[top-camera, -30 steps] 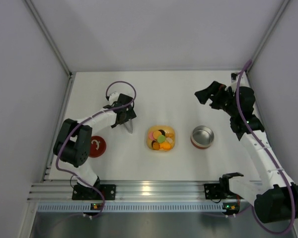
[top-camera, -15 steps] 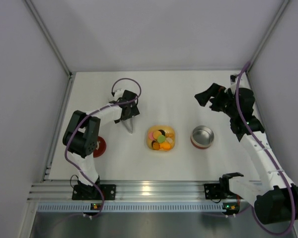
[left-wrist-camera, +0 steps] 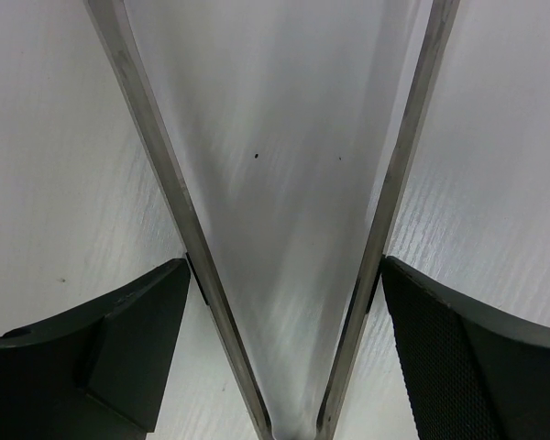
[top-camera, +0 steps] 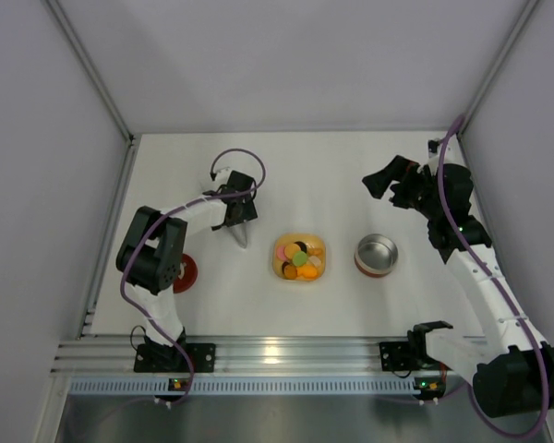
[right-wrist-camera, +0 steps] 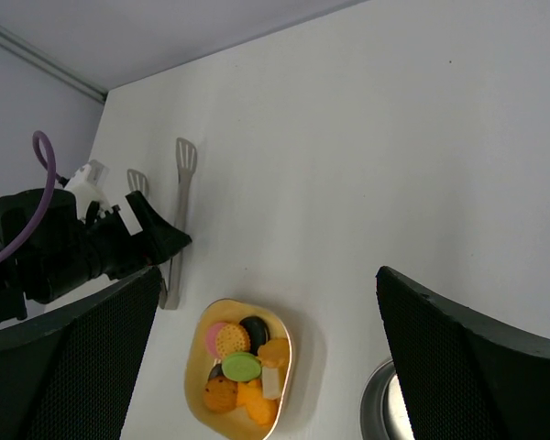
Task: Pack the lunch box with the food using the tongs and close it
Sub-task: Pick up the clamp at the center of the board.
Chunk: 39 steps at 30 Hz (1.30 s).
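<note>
The silver tongs (top-camera: pixel 244 236) lie flat on the table, left of the yellow dish. My left gripper (top-camera: pixel 237 213) is down over them. In the left wrist view, my left gripper (left-wrist-camera: pixel 284 348) has its black fingers (left-wrist-camera: pixel 101 348) against the outer sides of both tong arms (left-wrist-camera: pixel 165 183), which are still spread in a wide V. The food (top-camera: pixel 300 257) is piled in the dish. The lunch box (top-camera: pixel 377 253) stands empty to its right. Its red lid (top-camera: pixel 186 271) is half hidden under my left elbow. My right gripper (top-camera: pixel 380 180) hangs open over the table, holding nothing.
The yellow dish (top-camera: pixel 321 247) sits mid-table between tongs and lunch box. The right wrist view shows the dish rim (right-wrist-camera: pixel 194 367), the food (right-wrist-camera: pixel 243 367), the tongs (right-wrist-camera: pixel 181 197) and a sliver of the lunch box (right-wrist-camera: pixel 385 414). White walls enclose the table on three sides.
My left arm has folded so that its elbow now covers part of the lid, and the gripper has settled a little further along the tongs, its jaws drawing in slightly. The right arm has not moved.
</note>
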### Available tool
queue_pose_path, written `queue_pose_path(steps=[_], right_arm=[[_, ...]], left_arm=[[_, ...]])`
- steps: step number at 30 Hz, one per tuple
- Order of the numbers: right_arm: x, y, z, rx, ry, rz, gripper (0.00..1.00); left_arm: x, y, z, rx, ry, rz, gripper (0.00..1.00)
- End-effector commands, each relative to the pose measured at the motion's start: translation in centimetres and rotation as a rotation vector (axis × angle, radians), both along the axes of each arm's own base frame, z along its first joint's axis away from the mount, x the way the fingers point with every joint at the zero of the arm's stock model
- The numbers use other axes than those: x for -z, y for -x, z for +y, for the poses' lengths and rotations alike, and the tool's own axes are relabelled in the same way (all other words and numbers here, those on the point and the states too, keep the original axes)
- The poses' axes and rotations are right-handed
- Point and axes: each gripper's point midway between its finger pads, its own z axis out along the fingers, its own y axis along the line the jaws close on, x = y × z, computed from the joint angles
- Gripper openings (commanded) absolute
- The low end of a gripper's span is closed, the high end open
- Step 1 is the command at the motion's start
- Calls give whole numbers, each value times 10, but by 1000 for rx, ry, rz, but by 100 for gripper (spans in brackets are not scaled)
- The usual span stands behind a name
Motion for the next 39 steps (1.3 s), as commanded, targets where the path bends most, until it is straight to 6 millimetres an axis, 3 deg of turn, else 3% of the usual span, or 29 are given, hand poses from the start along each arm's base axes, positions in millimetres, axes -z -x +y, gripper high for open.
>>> queue_pose_path(steps=[1, 3, 19, 23, 31, 32, 36, 39], right_arm=[[-3, 1, -5, 22, 8, -18, 99], [-2, 1, -6, 30, 7, -17, 99], [0, 7, -16, 76, 29, -15, 100], [2, 8, -16, 76, 35, -8, 100], [7, 7, -15, 73, 27, 6, 99], [7, 7, -15, 72, 26, 5, 99], [7, 6, -15, 73, 26, 8, 99], [8, 6, -14, 70, 25, 10, 99]], left_arm=[[11, 10, -1, 44, -2, 29, 91], [14, 11, 0, 45, -2, 34, 98], [23, 15, -7, -41, 79, 36, 98], [25, 21, -1, -60, 55, 48, 98], [31, 29, 4, -54, 28, 70, 72], [31, 29, 4, -53, 21, 69, 62], [25, 33, 2, -31, -10, 60, 45], [8, 35, 1, -16, -44, 32, 45]])
